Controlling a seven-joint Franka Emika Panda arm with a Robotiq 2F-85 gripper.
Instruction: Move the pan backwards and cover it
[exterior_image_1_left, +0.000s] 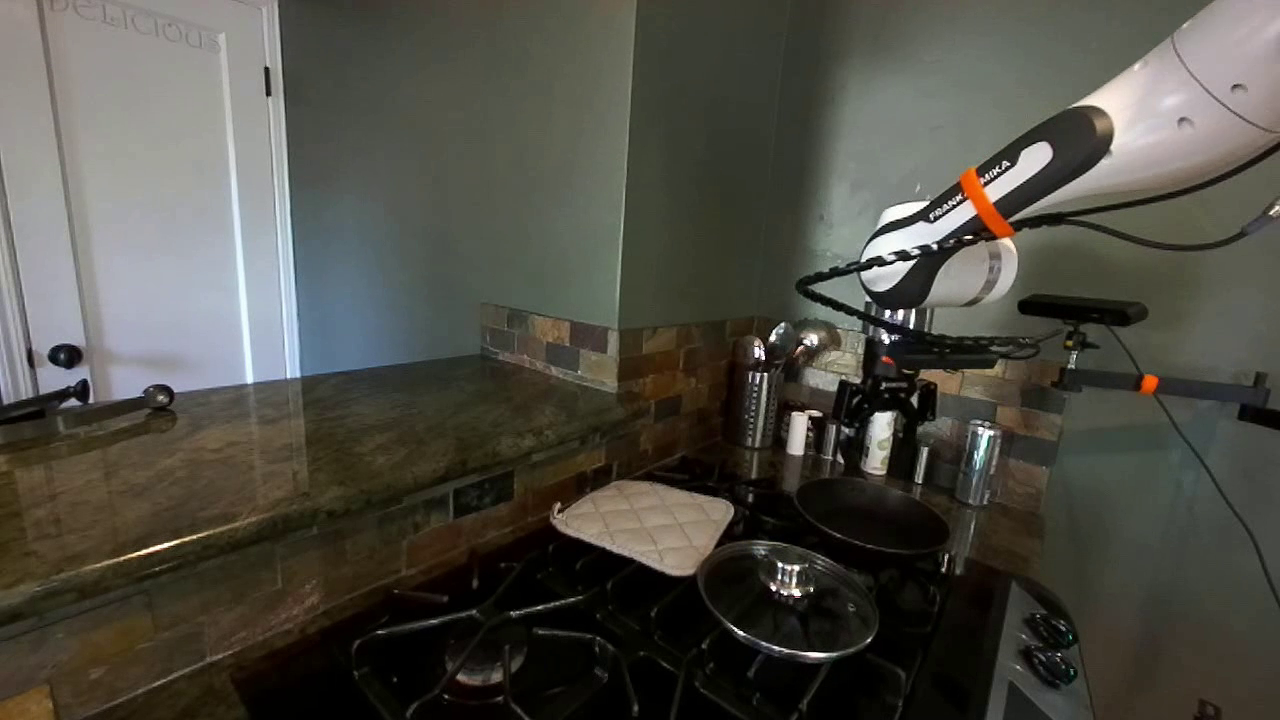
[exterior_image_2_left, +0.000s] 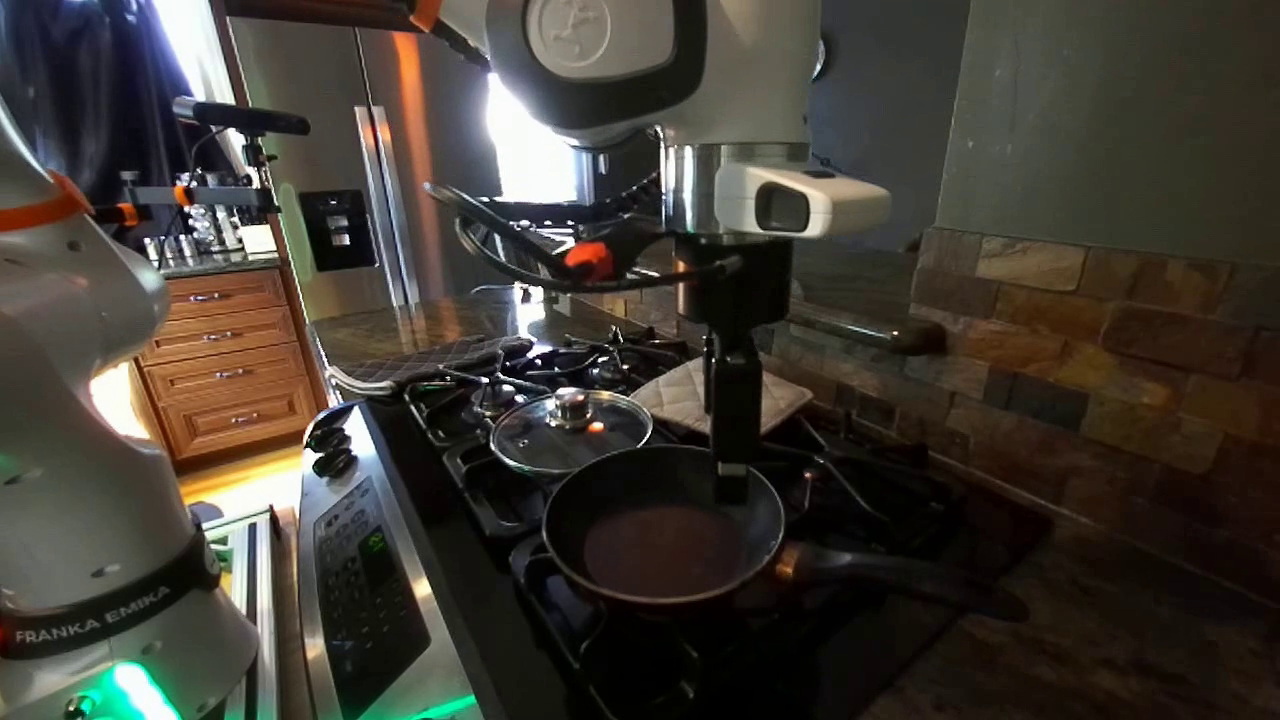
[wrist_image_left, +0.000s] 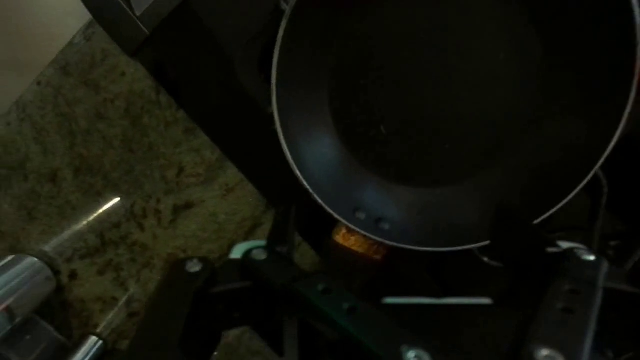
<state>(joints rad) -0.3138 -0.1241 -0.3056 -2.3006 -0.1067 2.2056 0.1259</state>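
Note:
The dark round pan (exterior_image_1_left: 868, 515) sits on the stove grate, also in an exterior view (exterior_image_2_left: 660, 550) and the wrist view (wrist_image_left: 450, 100). Its dark handle (exterior_image_2_left: 900, 578) points away from the control panel side, with a copper-coloured ring (wrist_image_left: 357, 242) at the rim. The glass lid (exterior_image_1_left: 790, 615) with a metal knob lies on the grates beside the pan, also in an exterior view (exterior_image_2_left: 565, 440). My gripper (wrist_image_left: 400, 232) is open over the handle end of the pan, its fingers wide apart; one finger overlaps the rim. It also shows in an exterior view (exterior_image_2_left: 733, 475). Contact cannot be told.
A flat white quilted cloth (exterior_image_1_left: 650, 520) lies behind the lid. A utensil holder (exterior_image_1_left: 757, 408), bottles and a metal can (exterior_image_1_left: 978, 462) stand behind the pan. The stone-tiled wall (exterior_image_2_left: 1090, 320) borders the stove. A dark quilted cloth (exterior_image_2_left: 440, 365) lies at the far end.

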